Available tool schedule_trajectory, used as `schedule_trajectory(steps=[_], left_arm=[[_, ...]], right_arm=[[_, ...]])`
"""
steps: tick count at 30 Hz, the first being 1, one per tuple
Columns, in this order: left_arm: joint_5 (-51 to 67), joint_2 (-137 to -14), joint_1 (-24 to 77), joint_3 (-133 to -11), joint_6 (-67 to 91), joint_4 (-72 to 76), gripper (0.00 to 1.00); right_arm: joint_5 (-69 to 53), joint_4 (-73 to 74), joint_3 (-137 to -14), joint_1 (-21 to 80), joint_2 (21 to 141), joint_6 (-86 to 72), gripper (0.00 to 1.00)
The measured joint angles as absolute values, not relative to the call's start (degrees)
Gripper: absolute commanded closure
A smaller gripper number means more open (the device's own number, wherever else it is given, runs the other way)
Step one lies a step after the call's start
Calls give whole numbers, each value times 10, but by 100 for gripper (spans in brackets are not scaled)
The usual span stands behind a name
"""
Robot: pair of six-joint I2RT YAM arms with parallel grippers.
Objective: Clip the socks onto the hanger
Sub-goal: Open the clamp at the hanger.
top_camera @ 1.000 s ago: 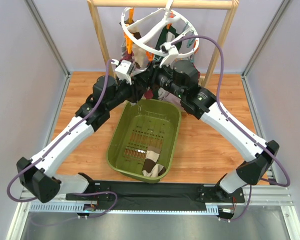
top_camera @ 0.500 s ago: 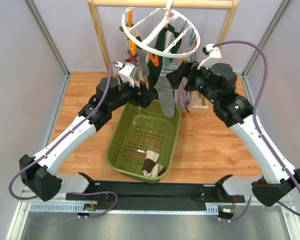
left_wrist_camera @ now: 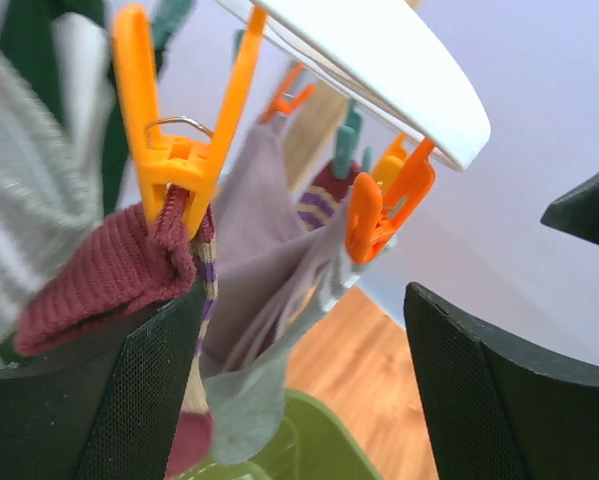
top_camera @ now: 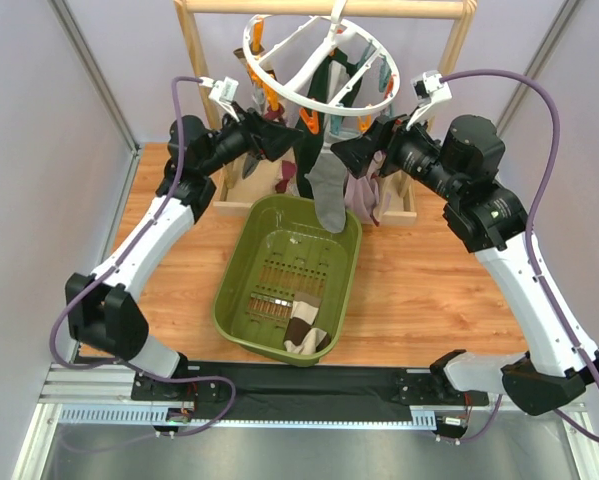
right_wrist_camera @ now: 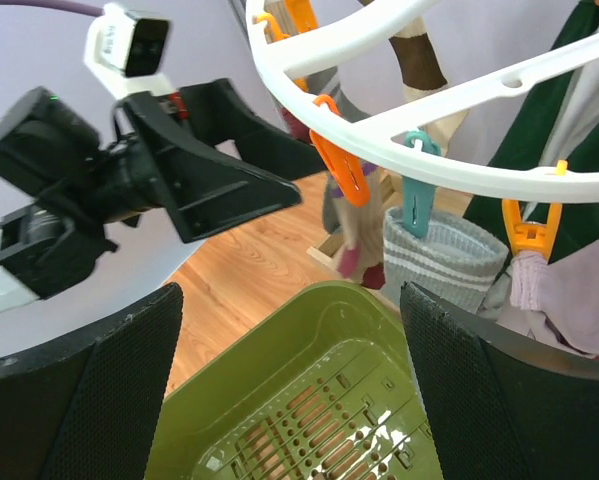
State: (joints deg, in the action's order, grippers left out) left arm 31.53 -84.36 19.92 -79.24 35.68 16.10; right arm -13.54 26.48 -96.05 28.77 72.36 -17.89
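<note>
The white ring hanger [top_camera: 279, 88] hangs from the wooden rail with several socks clipped under it. A grey sock [top_camera: 328, 192] dangles over the basket's far end. My left gripper [top_camera: 285, 143] is open just left of the ring, and my right gripper [top_camera: 345, 156] is open just right of it; neither holds anything. In the left wrist view an orange clip [left_wrist_camera: 184, 150] pinches a maroon striped sock [left_wrist_camera: 109, 270] beside a lilac-grey sock [left_wrist_camera: 259, 230], with the gripper [left_wrist_camera: 299, 330] open below. In the right wrist view a teal clip [right_wrist_camera: 416, 195] holds the grey white-striped sock [right_wrist_camera: 444, 260] above the open gripper [right_wrist_camera: 289, 300].
An olive-green slotted basket [top_camera: 241, 262] sits mid-table with a brown-and-cream sock [top_camera: 304, 330] at its near end. The wooden rack's posts [top_camera: 196, 70] and top rail [top_camera: 399, 8] frame the hanger. Grey walls close in both sides.
Both grippers have opened and moved, left arm upwards and right arm rightwards. The grey sock now hangs free from its clip.
</note>
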Motion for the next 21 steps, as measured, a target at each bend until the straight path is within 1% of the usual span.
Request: schedule_trajectory(steps=[6, 9, 13, 14, 15, 18, 21], left_arm=[[390, -901, 203, -806, 423, 249, 14], [406, -907, 203, -806, 456, 297, 24], [419, -917, 203, -811, 497, 358, 31], [421, -919, 204, -811, 508, 369, 32], [423, -921, 204, -811, 518, 377, 32], [423, -921, 208, -810, 528, 383, 23], [421, -920, 219, -812, 521, 368, 17]], right_arm=[[-158, 255, -961, 288, 726, -181, 10], [-165, 249, -961, 288, 728, -183, 11], [-171, 243, -961, 288, 728, -188, 11], [-173, 243, -961, 288, 728, -188, 10], [-173, 241, -960, 288, 728, -189, 10], [-175, 232, -957, 288, 728, -192, 10], [-176, 230, -953, 288, 728, -193, 10]])
